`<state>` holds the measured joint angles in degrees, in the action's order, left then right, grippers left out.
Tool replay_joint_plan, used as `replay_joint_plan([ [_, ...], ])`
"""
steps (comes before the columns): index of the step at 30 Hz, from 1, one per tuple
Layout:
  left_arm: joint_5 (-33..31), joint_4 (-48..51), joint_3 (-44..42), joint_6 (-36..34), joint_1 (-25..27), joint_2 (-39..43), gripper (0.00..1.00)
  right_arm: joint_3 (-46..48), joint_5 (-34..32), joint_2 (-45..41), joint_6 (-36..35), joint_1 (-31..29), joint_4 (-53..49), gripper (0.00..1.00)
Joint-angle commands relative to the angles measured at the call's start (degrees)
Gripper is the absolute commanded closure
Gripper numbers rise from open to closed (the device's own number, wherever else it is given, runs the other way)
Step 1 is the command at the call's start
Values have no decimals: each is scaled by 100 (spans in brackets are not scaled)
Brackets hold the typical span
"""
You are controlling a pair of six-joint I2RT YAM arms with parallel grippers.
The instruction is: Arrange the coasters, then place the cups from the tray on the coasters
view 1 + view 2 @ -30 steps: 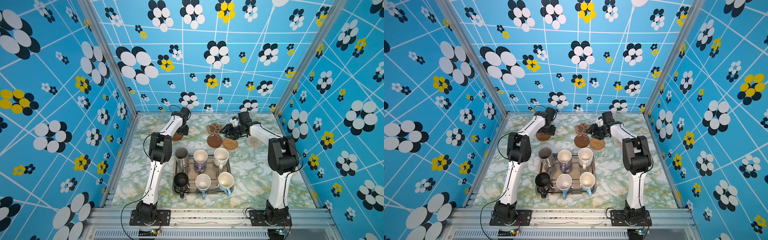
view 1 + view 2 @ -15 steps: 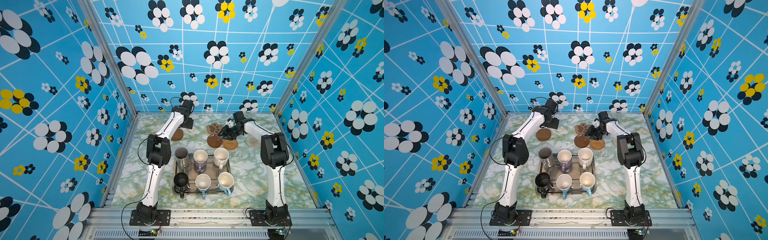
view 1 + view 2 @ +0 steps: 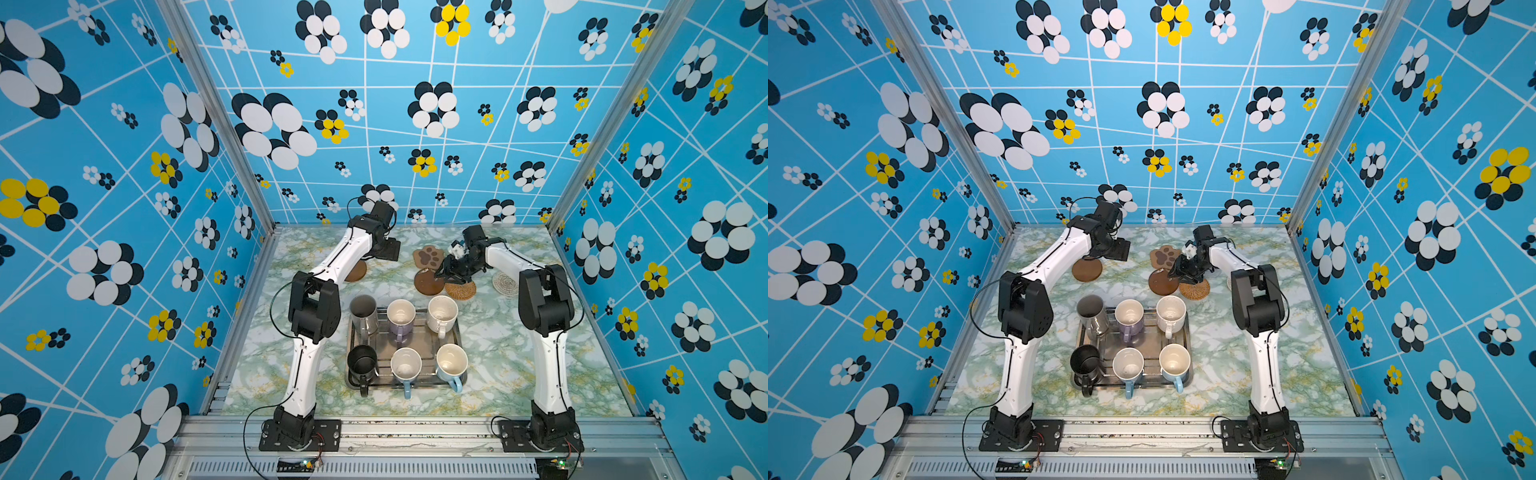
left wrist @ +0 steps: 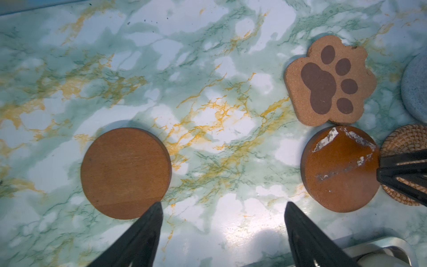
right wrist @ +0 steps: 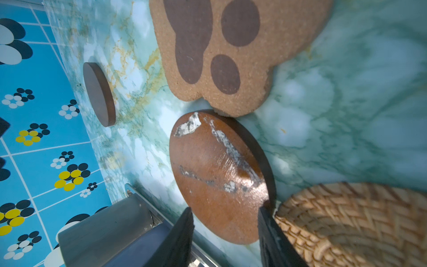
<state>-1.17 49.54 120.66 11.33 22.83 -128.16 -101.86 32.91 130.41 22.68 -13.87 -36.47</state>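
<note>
Six cups stand in the metal tray (image 3: 417,385), among them a steel one (image 3: 363,318) and a black mug (image 3: 361,363). Behind the tray lie the coasters: a plain brown disc (image 4: 126,173), a scuffed brown disc (image 5: 217,175), a paw shape (image 4: 330,81) overlapping the scuffed disc's rim, a rattan round (image 5: 346,219) and a pale woven round (image 3: 506,283). My left gripper (image 4: 223,204) hangs open over bare table between the two brown discs. My right gripper (image 5: 226,209) is turned on its side, open. One finger is at the scuffed disc's rim beside the rattan, the other above the disc.
A pale grey-blue round coaster (image 4: 416,87) lies to the right of the paw shape, hidden behind the right arm in both top views. Patterned walls close the table at the back and both sides. The left arm covers part of the plain brown disc (image 3: 356,271).
My left gripper has drawn away from the plain brown disc toward the middle. My right gripper has moved down to the scuffed disc, and its jaws have narrowed.
</note>
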Motion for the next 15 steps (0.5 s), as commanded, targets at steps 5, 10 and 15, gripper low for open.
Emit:
replay_joint_plan([
  [5,262,-232,-386,165,99,444,16,-136,-29,323,28,-194,-132,59],
  [10,304,-360,-644,215,99,557,16,-277,65,465,139,-297,-82,61],
  [15,325,-404,-828,238,99,651,16,-457,106,591,151,-360,-137,62],
])
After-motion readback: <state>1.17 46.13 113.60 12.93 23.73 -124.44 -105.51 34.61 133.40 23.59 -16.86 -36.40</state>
